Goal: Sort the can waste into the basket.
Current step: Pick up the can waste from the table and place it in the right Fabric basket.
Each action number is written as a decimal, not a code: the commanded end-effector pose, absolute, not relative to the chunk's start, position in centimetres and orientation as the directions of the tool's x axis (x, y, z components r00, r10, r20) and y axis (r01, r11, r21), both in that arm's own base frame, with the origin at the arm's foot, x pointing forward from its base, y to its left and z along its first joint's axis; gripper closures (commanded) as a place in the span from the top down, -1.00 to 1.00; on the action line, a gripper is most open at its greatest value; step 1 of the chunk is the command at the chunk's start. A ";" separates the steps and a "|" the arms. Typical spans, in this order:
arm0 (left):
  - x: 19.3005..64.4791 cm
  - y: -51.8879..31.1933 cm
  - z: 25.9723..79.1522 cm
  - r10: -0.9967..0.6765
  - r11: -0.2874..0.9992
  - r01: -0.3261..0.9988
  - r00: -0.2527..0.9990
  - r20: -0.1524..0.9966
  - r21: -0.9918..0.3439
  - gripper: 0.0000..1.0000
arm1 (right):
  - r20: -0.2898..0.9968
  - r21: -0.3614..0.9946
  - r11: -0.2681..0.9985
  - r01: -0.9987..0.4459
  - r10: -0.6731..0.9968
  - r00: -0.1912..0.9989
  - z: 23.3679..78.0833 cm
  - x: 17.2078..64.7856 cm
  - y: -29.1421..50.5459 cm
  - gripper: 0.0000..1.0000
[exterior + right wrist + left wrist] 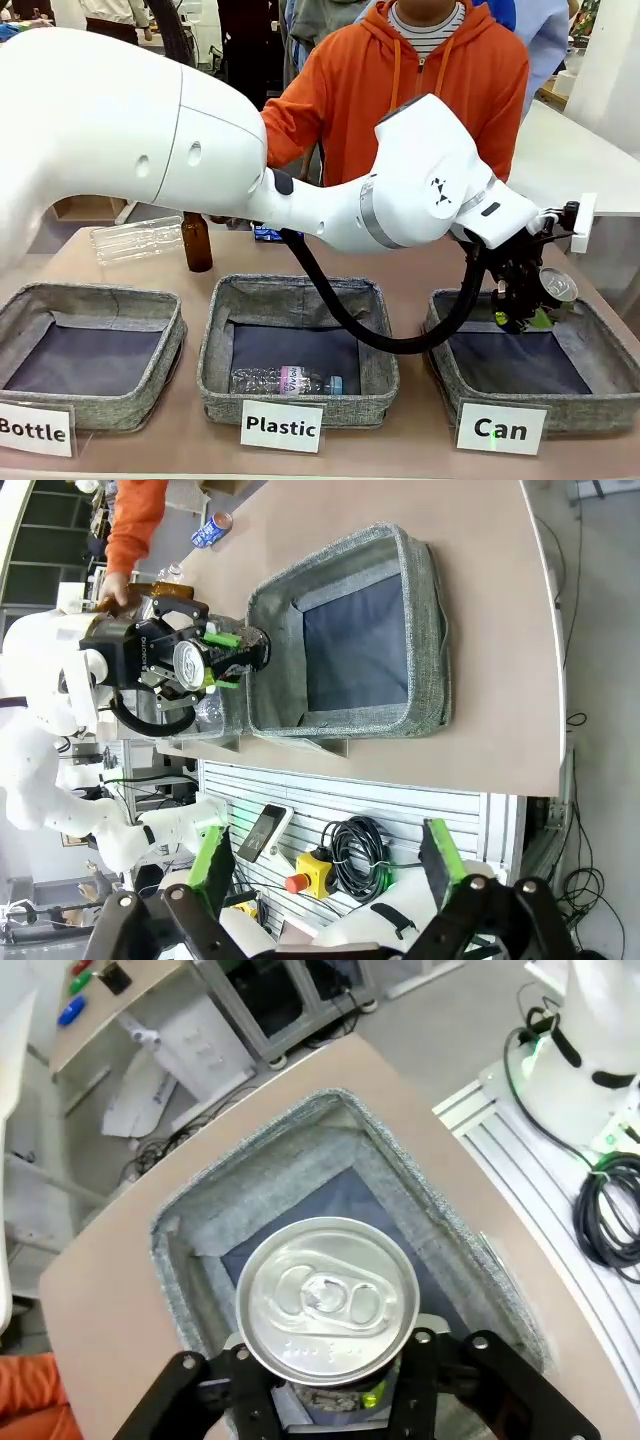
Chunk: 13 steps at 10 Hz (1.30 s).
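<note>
A can with a silver round top point(328, 1303) sits between the fingers of my left gripper point(330, 1400), which is opening. In the front view the left gripper point(522, 300) has this can point(557, 285) over the far right part of the grey "Can" basket point(600, 408). The basket point(340, 1102) lies directly beneath it, with a bare dark lining. From the right wrist view the can point(194, 664) shows between green pads, beside the basket point(425, 630). A blue can point(265, 233) lies on the table behind the arm. My right gripper point(326, 865) stands open off the table's edge.
The "Plastic" basket point(215, 385) in the middle holds a clear bottle point(285, 380). The "Bottle" basket point(90, 408) is at the left. A brown glass bottle point(196, 242) stands and a clear plastic bottle point(135, 240) lies behind them. A person in an orange hoodie point(400, 90) stands at the far side.
</note>
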<state>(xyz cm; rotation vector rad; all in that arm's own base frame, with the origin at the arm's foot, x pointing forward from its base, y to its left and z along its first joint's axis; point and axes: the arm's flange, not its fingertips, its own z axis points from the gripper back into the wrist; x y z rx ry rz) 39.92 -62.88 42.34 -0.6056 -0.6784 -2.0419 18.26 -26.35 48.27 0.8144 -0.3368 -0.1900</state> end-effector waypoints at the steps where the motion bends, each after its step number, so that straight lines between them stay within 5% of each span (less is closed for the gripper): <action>1: 39.8 -63.1 42.9 -0.582 -0.481 0.844 -0.510 0.633 0.237 1.00 | 0.213 0.737 0.674 0.045 -0.295 0.931 48.4 18.4 -26.2 1.00; 2: 39.8 -63.1 42.8 -0.585 -0.482 0.843 -0.512 0.629 0.237 0.90 | 0.213 0.737 0.674 0.045 -0.295 0.931 48.4 18.4 -26.2 1.00; 8: 39.3 -61.2 43.5 -0.622 -0.466 0.872 -0.442 0.647 0.147 1.00 | 0.215 0.751 0.660 0.027 -0.281 0.935 48.3 18.3 -26.3 1.00; 13: 35.5 -48.4 47.6 -0.667 -0.403 0.901 -0.409 0.622 0.161 1.00 | 0.213 0.822 0.566 -0.060 -0.209 0.955 48.7 21.9 -17.0 1.00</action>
